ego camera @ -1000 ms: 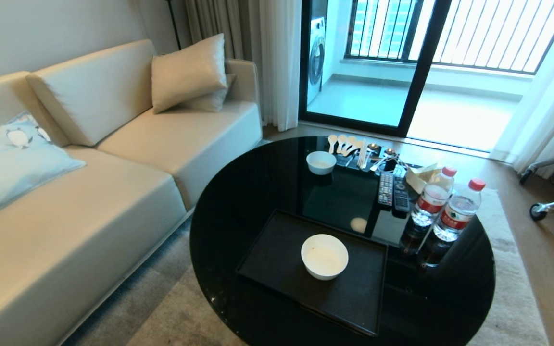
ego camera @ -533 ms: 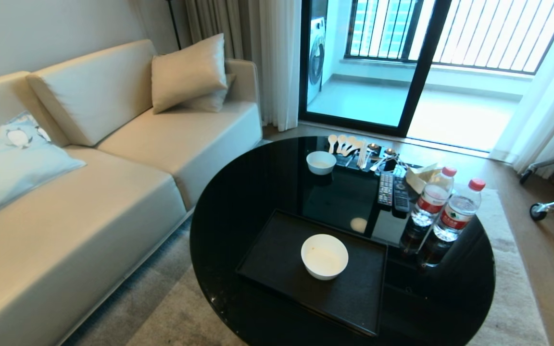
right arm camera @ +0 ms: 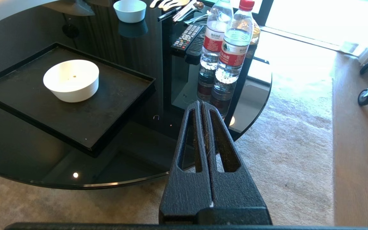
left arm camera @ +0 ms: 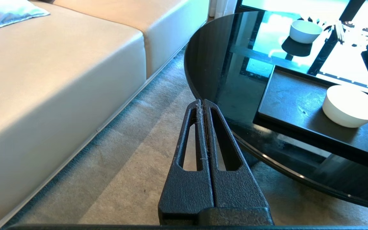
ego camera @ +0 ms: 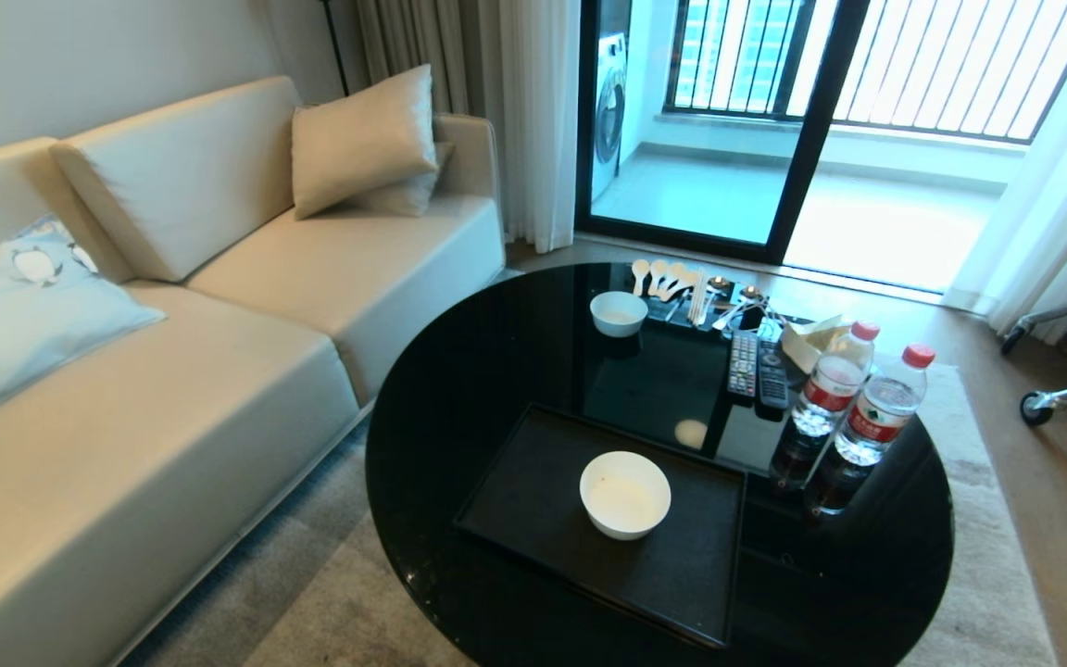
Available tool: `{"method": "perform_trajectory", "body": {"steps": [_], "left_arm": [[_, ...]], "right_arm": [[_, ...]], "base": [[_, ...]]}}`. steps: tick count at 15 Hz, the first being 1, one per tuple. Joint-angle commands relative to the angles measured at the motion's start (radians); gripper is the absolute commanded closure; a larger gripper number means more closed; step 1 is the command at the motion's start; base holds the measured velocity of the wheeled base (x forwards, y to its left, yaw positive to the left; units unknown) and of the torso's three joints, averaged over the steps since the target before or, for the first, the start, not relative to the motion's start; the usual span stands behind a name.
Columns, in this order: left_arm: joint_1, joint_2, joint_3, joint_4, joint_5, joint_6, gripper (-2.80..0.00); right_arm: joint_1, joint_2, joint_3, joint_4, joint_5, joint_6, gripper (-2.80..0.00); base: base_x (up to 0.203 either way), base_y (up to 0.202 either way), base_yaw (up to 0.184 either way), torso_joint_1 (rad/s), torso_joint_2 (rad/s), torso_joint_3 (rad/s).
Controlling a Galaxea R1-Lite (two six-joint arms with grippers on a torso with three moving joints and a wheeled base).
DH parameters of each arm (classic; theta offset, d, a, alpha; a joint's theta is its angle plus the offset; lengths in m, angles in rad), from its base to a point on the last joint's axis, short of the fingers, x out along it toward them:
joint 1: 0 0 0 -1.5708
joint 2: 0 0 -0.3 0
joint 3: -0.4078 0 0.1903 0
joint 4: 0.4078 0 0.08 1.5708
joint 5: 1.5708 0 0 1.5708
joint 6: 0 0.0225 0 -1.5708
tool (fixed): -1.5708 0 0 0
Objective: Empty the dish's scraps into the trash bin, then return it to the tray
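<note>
The dish [ego camera: 624, 496], a plain white round bowl, stands upright on the black tray [ego camera: 533, 482] at the near side of the round black glass table [ego camera: 478, 371]. Inside it I see only a tiny speck [right arm camera: 74, 76]; no other scraps show. The trash bin is out of view. Neither arm appears in the head view. My left gripper [left arm camera: 203, 101] is shut and empty, hanging over the carpet off the table's left edge, apart from the dish [left arm camera: 351, 107]. My right gripper [right arm camera: 202, 103] is shut and empty at the table's near right edge, apart from the dish [right arm camera: 71, 80].
A smaller white bowl [ego camera: 618, 312], spoons [ego camera: 668, 278], two remotes [ego camera: 756, 371] and two water bottles [ego camera: 858, 394] stand on the table's far and right parts. A beige sofa [ego camera: 219, 371] runs along the left. Carpet [ego camera: 311, 602] surrounds the table.
</note>
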Motion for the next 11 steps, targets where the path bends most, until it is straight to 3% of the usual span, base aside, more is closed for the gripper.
{"method": "perform_trajectory", "body": {"steps": [1, 11], "left_arm": [[0.000, 0.000, 0.000, 0.000, 0.000, 0.001, 0.00], [0.000, 0.000, 0.000, 0.000, 0.000, 0.001, 0.00]], "right_arm": [[0.001, 0.002, 0.000, 0.000, 0.001, -0.002, 0.00], [0.001, 0.002, 0.000, -0.001, 0.001, 0.037, 0.00]], "base": [[0.000, 0.000, 0.000, 0.000, 0.00, 0.000], [0.000, 0.000, 0.000, 0.000, 0.00, 0.000]]}}
